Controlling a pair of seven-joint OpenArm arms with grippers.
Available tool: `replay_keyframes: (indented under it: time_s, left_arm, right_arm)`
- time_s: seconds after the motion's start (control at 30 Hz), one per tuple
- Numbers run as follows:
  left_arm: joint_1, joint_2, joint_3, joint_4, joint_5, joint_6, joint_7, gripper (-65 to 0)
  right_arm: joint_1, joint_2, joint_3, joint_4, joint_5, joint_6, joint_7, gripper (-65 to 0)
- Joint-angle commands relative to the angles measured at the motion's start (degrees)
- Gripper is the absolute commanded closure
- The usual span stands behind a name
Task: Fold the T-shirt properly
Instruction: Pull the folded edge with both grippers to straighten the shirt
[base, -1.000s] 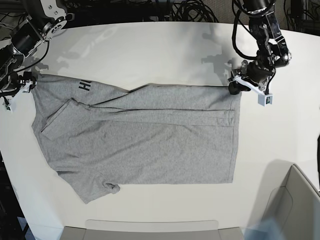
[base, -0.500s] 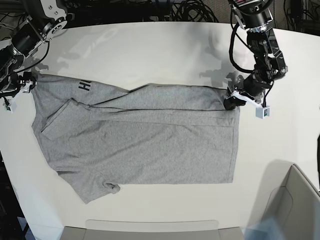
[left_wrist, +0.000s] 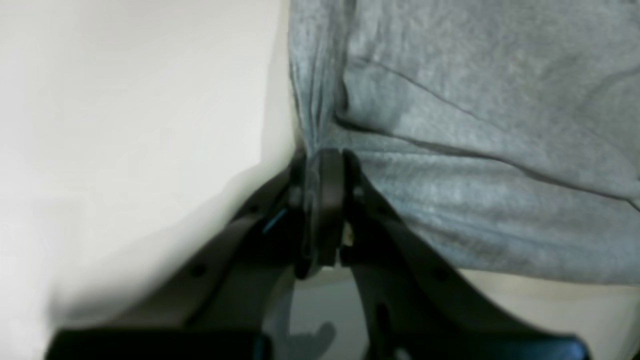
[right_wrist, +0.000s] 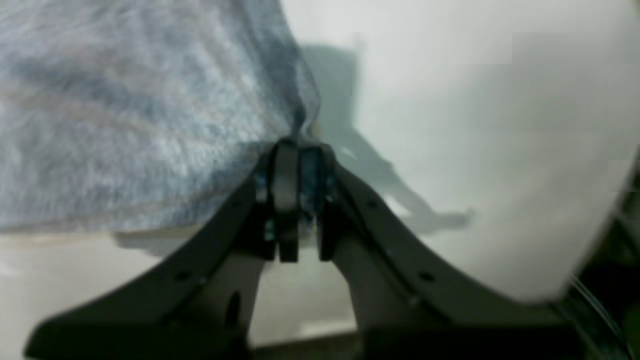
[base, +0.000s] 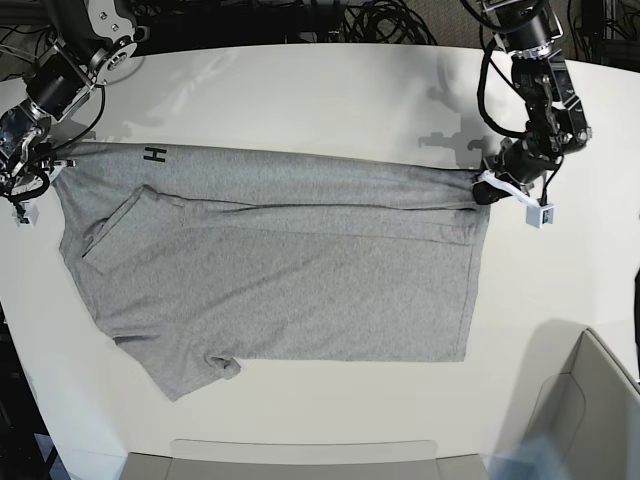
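T-shirt (base: 290, 270) lies spread flat on the white surface (base: 320, 95), taking up most of its middle, long axis left-right in the base view. Top edge of the shirt is pulled into a near-straight line between the two grippers, with a folded-over band running just below that edge. A black "H" shows on the fabric at the shirt's upper-left corner; one sleeve lies folded in on the left side, the other sticks out at the lower-left corner. Left gripper (base: 487, 190) sits at the shirt's upper-right corner: in its wrist view the fingers (left_wrist: 327, 200) are pressed together with a bunched ridge of grey fabric pinched between them, cloth fanning out from the tips. Right gripper (base: 30, 170) sits at the shirt's upper-left corner: in its wrist view the fingers (right_wrist: 286, 200) are likewise nearly closed, clamping a thin gathered edge of the shirt that rises straight out of the tips. Both pinch points are at the shirt's edge, with bare surface just beyond. A grey bin (base: 590, 410) sits off the shirt's lower-right corner, well apart from it; a flat grey tray edge (base: 300, 455) runs below the shirt's bottom hem. Cables (base: 380, 20) lie past the surface's far edge.
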Motion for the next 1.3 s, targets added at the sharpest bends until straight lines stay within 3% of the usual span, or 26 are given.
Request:
replay_keyframes:
  time_s: [0.0,0.23,0.47,0.53,0.7,1.07,1.27]
  left_arm:
    - [1.08,-1.28,-0.38,0.62,2.21,0.88,0.61,0.0]
    - [4.77,-4.01,-0.47,0.71,2.12,0.88,0.08,0.0]
    - [9.25,-5.50,-6.18,0.71,2.12,0.70,0.00,0.0]
    - [10.75,-6.20,-7.41,0.71,2.12,0.27,0.00,0.0]
    - [14.09,-6.91,-10.58,0.27,2.30,-7.21,-0.09,0.0]
    - [19.98,-9.19,-14.18,0.36,2.30,-7.82,-0.18,0.0]
    - [24.38,-9.37,-13.83,0.36,2.38,-7.73,-5.54,0.0]
  right_arm:
    - [-2.53,-1.44,-0.12,0.35,-8.05,0.91,-6.83,0.0]
    - [-2.88,-10.75,-4.43,13.80,-19.57,0.91,-6.83,0.0]
    - [-6.48,-18.58,-10.32,22.77,-23.53,0.91,-6.83,0.0]
    - [-6.57,-19.46,-10.32,22.95,-24.67,0.91,-6.83,0.0]
    - [-6.57,-20.16,-10.23,22.95,-26.43,0.91,-6.83,0.0]
    - [-10.53,-20.69,-10.49,23.12,-26.52,0.91,-6.83,0.0]
    - [-12.29,-21.57,-10.49,24.70,-26.52,0.91,-6.83,0.0]
